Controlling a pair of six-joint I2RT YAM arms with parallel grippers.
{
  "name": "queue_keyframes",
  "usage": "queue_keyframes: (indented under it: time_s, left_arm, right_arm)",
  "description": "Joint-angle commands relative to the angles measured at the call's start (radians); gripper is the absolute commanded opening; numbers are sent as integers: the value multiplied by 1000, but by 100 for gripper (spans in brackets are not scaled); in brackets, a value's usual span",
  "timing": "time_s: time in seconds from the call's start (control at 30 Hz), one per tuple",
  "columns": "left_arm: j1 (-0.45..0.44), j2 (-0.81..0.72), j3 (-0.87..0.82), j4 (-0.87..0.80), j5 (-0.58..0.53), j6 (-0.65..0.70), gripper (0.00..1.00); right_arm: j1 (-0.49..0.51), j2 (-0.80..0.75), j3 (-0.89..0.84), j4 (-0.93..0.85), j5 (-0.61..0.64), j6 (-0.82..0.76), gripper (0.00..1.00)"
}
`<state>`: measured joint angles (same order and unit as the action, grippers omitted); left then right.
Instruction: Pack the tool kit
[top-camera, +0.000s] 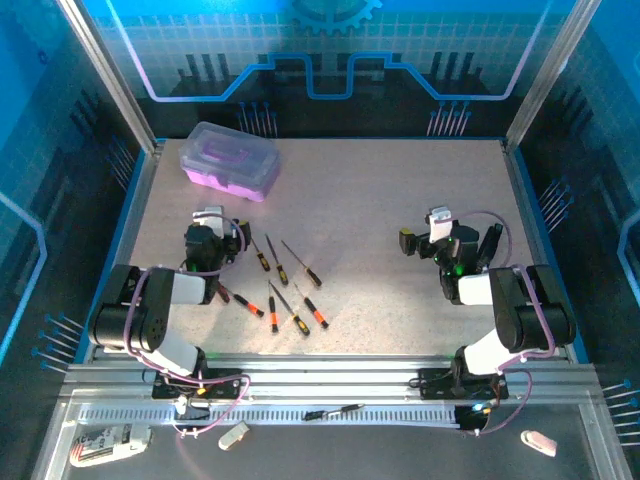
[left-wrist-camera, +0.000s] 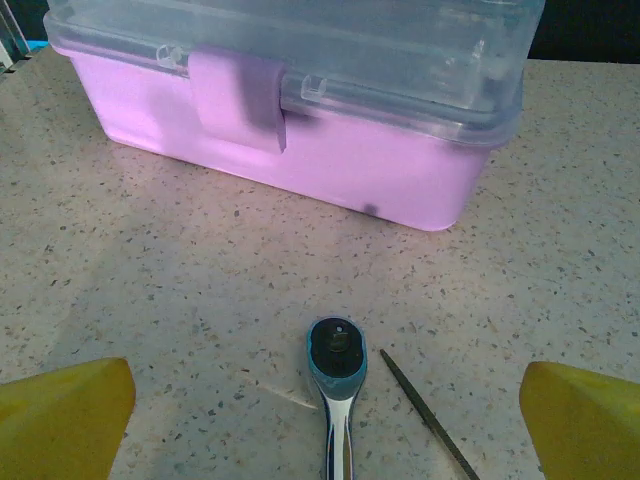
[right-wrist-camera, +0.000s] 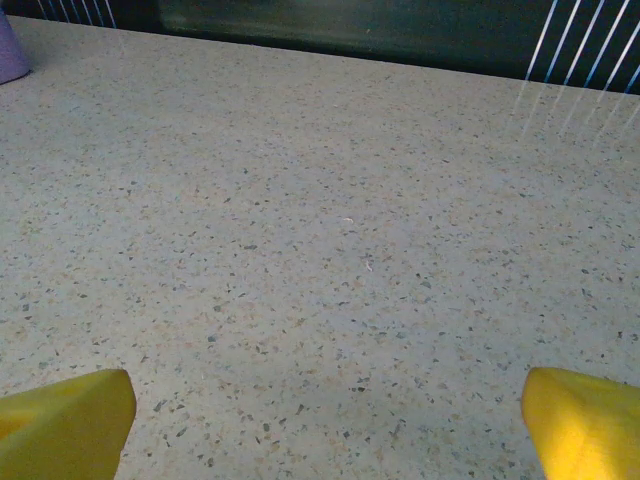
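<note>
So far you've packed nothing: left claw (top-camera: 214, 234) and right claw (right-wrist-camera: 320, 420) gape empty, tool case (left-wrist-camera: 300, 150) shut ahead of the left, screwdrivers (top-camera: 301, 263) loose beside it.

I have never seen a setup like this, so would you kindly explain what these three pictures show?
Two robot arms are bolted at the table's near edge. The overhead picture looks down on both; the other two come from cameras on each wrist, with yellow fingertips at the bottom corners. The left gripper and right gripper are open and hold nothing. A purple case with a clear lid, shut, sits at the back left, and loose screwdrivers lie near the left arm. The left wrist camera faces that case.
</note>
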<state>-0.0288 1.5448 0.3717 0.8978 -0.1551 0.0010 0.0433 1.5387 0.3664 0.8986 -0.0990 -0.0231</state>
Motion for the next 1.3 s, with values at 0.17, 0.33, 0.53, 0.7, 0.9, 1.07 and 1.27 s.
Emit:
queue_keyframes:
  time_s: [0.17,0.33,0.53,0.7,0.9,1.07,1.27]
  left_arm:
    - [7,0,16,6,23,-1,99]
    - [8,1,16,6,23,-1,99]
    - [8,2,15,6,23,-1,99]
    - [7,2,16,6,23,-2,99]
    - [7,0,16,6,23,-2,99]
    - [7,0,16,6,23,-4,99]
    - [7,0,14,10,22,-1,99]
  right_arm:
    - [-12,1,17,18,-16,-13,100]
    - [-12,1,17,18,-17,-13,100]
    - [-12,1,17,18,-16,-13,100]
    - [-12,2,17,19,-17,-13,100]
    - [-17,1,17,19,-22,-8,100]
    - [-15,1,18,17,-22,-8,100]
    - [-6,1,36,-16,88,16,100]
